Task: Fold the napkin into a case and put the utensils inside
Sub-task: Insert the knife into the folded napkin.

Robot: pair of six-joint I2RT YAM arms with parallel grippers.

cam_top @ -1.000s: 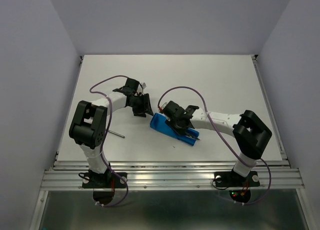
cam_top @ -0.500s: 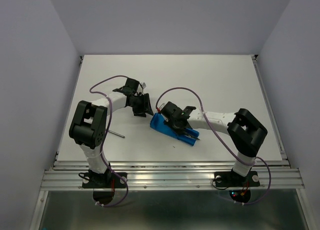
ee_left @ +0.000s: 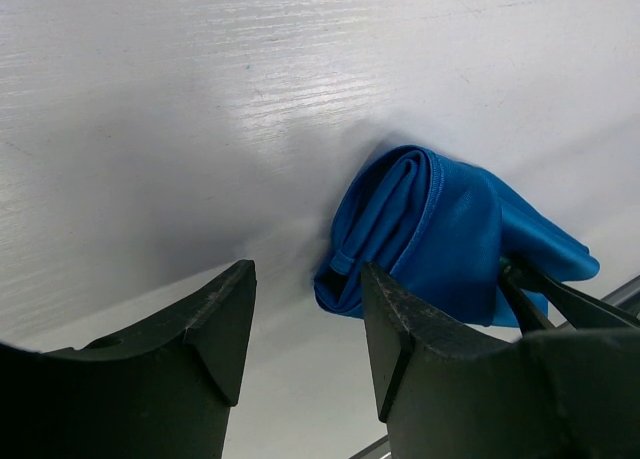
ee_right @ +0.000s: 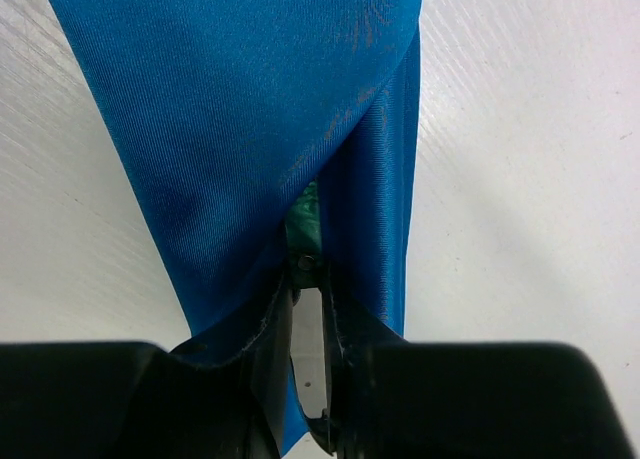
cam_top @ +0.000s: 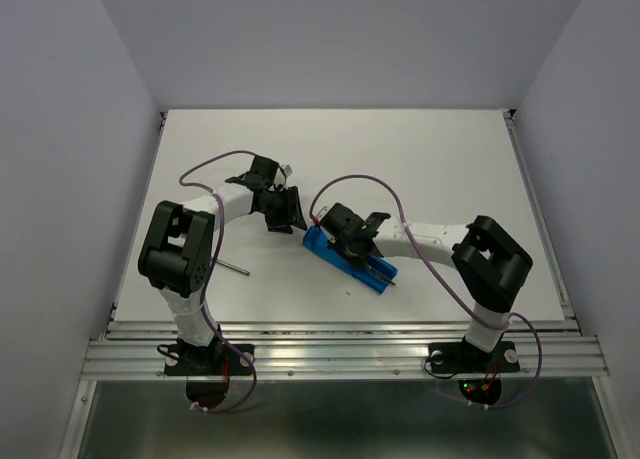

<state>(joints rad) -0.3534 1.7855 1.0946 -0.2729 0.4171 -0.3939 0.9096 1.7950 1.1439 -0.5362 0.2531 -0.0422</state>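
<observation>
The napkin is folded into a narrow blue case lying slantwise at mid-table. It also shows in the left wrist view and in the right wrist view. My right gripper is over the case, shut on the teal-green utensil handle, which pokes into the slit between the cloth layers. Most of that utensil is hidden in the cloth, but its thin dark tip sticks out at the case's lower right end. My left gripper is open and empty, just short of the case's upper left end. The grey metal utensil lies on the table by the left arm.
A white table with side walls and a metal rail along the near edge. The left arm's elbow stands over the grey utensil's left end. Purple cables loop above both arms.
My right gripper has moved a little left along the case, with the teal-handled utensil going deeper into the cloth. The left arm has not moved.
</observation>
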